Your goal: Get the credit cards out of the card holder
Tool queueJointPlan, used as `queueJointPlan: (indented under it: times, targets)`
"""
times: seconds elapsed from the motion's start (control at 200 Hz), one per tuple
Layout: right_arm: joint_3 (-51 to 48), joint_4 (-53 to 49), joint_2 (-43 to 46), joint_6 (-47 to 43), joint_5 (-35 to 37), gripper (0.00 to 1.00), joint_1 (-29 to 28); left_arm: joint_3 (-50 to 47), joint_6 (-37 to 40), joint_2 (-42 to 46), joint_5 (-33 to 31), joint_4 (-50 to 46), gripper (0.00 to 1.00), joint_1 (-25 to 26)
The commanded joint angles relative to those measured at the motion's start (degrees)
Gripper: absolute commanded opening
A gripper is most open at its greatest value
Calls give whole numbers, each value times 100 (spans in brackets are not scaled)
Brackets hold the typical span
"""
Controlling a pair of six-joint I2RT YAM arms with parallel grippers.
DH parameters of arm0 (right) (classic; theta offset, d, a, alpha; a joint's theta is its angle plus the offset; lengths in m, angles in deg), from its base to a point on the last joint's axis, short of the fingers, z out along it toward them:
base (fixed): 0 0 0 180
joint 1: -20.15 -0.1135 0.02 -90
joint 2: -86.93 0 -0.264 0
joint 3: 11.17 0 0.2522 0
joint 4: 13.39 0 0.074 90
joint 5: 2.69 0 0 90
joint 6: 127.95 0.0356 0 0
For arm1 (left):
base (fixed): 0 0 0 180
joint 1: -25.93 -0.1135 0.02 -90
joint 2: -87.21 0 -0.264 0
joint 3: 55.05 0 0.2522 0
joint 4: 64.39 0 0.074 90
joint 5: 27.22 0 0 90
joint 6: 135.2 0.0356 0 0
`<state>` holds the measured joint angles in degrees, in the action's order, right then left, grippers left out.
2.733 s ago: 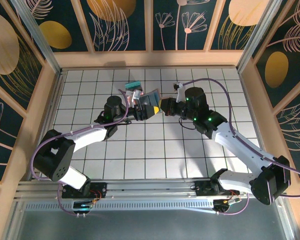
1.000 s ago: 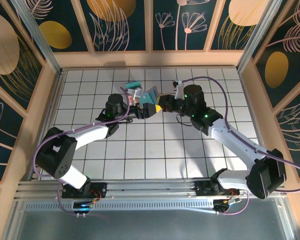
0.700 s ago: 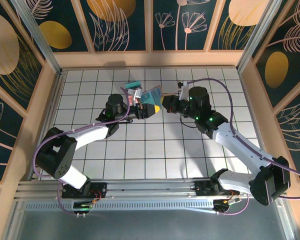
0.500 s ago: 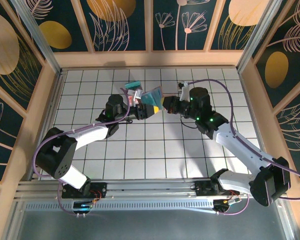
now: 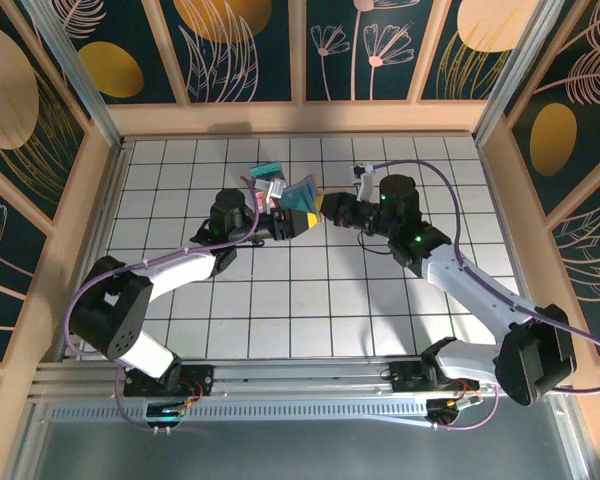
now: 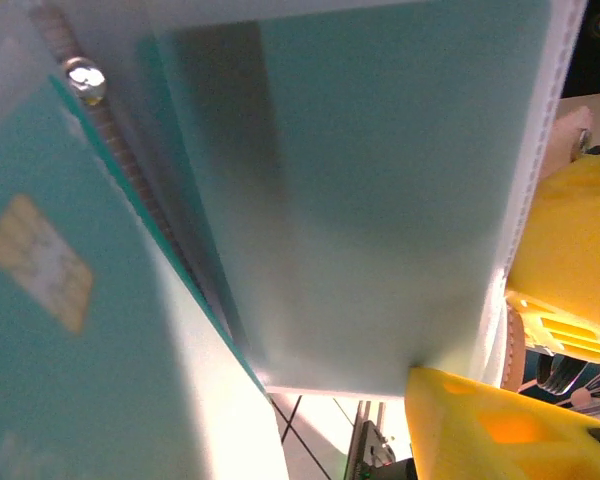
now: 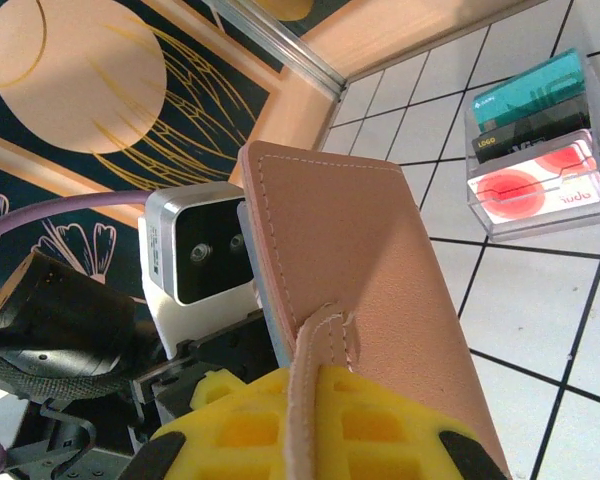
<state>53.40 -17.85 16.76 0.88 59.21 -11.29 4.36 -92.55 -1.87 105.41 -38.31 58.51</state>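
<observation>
Midway across the tabletop (image 5: 310,300), both tools meet with the task item raised between them.

- Right tool (image 7: 305,425): clamped shut on the lower edge and strap of the card holder (image 7: 365,260).
- Left tool (image 5: 283,222): close against the holder's open side. It does not grip anything yet.
- Card holder: tan-pink leather, pale stitching, held tilted off the tiles, grey-blue inner face towards the left wrist camera.
- Teal card (image 6: 50,300): gold chip, lying beside the inner panel. Unclear whether it is free of its pocket.
- Step, as judged: drawing out a card. The next move calls for a firm pinch on the card alone and a straight pull while the right tool steadies the holder.
- Farther back: clear box (image 7: 540,150) on the tiles, holding teal, dark and red cards.
</observation>
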Motion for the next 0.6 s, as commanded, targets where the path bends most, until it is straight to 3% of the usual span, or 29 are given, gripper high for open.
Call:
queueJointPlan:
  times: [0.0, 0.13, 0.315, 0.5, 0.595]
  targets:
    - [-28, 557, -11, 144, -323, 1, -26, 69, 103, 145, 210, 121, 51, 52]
    - [-40, 493, 104, 95, -217, 1, -21, -1, 103, 170, 198, 138, 55, 52]
    - [-42, 158, 241, -50, 124, 0, -22, -23, 103, 203, 295, 240, 82, 54]
    - [-74, 48, 321, -112, 294, 0, -27, -38, 69, 302, 421, 429, 97, 54]
    - [-69, 42, 317, -121, 292, 0, -25, -13, 26, 312, 405, 461, 99, 49]
